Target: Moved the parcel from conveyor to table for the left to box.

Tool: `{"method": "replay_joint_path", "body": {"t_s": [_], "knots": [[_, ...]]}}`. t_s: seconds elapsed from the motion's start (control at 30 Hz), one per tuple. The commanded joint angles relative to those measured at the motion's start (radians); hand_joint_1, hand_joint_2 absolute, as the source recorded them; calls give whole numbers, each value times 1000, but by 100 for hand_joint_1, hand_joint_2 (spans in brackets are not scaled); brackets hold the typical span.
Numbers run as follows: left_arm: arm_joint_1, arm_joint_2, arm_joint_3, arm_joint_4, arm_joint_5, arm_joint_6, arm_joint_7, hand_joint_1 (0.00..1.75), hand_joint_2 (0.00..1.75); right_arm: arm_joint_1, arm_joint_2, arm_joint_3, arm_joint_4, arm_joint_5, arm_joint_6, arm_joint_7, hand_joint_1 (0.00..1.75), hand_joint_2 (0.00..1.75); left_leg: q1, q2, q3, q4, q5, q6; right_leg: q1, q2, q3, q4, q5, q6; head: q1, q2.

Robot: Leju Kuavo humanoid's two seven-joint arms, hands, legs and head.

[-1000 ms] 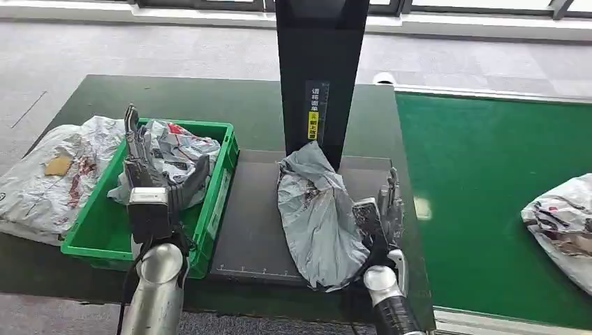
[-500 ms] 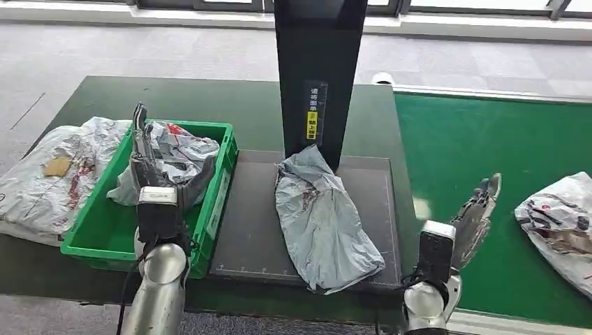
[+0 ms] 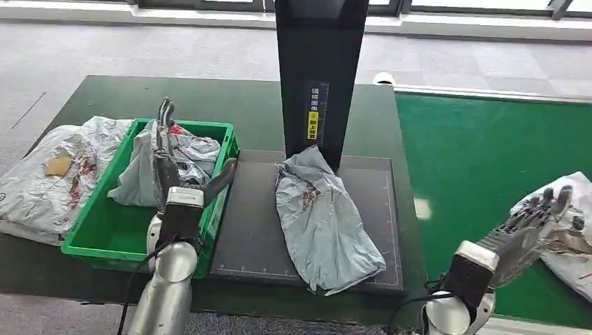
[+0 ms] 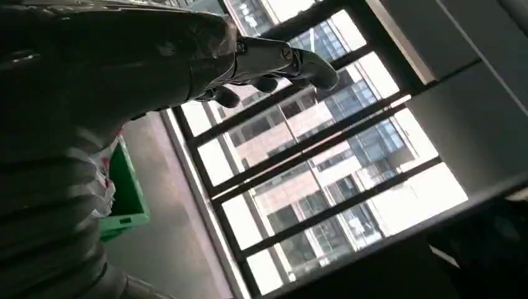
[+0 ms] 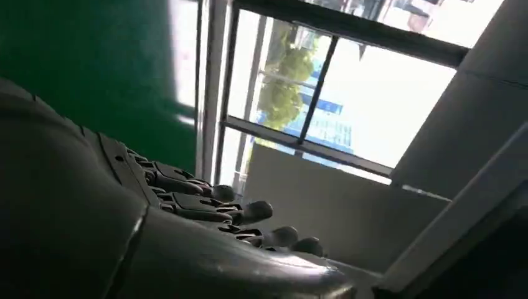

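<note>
A crumpled grey parcel (image 3: 321, 216) lies on the dark mat (image 3: 255, 237) in the middle of the table, touched by neither hand. My left hand (image 3: 178, 167) is raised over the right wall of the green bin (image 3: 98, 241), fingers straight up and thumb spread toward the mat, holding nothing. Its dark fingers (image 4: 268, 59) show against the windows in the left wrist view. My right hand (image 3: 534, 223) hangs over the green conveyor belt (image 3: 475, 160), fingers apart and empty, right beside a white printed parcel (image 3: 569, 209) at the far right. Its fingers (image 5: 243, 212) look loosely spread.
The bin (image 4: 127, 193) holds a grey-and-white parcel (image 3: 150, 164). More white parcels (image 3: 49, 174) lie on the table left of it. A tall black post (image 3: 320, 77) stands behind the mat, just beyond the grey parcel's top end.
My right hand has left the grey parcel on the mat and swung right over the belt to the white parcel. My left hand has shifted right, from over the bin to its right wall.
</note>
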Motion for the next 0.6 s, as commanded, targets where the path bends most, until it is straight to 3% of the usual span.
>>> {"method": "replay_joint_path", "body": {"t_s": [0.03,0.23,0.37,0.6], "knots": [[-323,-38,-271,651,-60,-57,32,0,175,26,28,-89,-316,17,-3,2,0,175,-1,-11,-1,0,2,0,-1,-12,3,0,-2,0,0,0],[-366,-38,-423,805,-66,-87,120,0,175,6,28,-84,-293,25,-3,2,0,175,-1,-9,0,0,2,0,-1,-10,5,-1,-1,1,0,0],[-357,-38,-606,862,50,-24,165,0,175,-6,28,-69,-254,26,-3,2,0,175,0,-5,3,0,1,1,0,-6,6,-2,1,2,0,0],[-373,-38,-613,880,63,-30,161,0,175,-19,28,-78,-235,23,-3,2,0,175,0,1,2,1,-1,1,0,0,4,-1,1,1,0,0]]}}
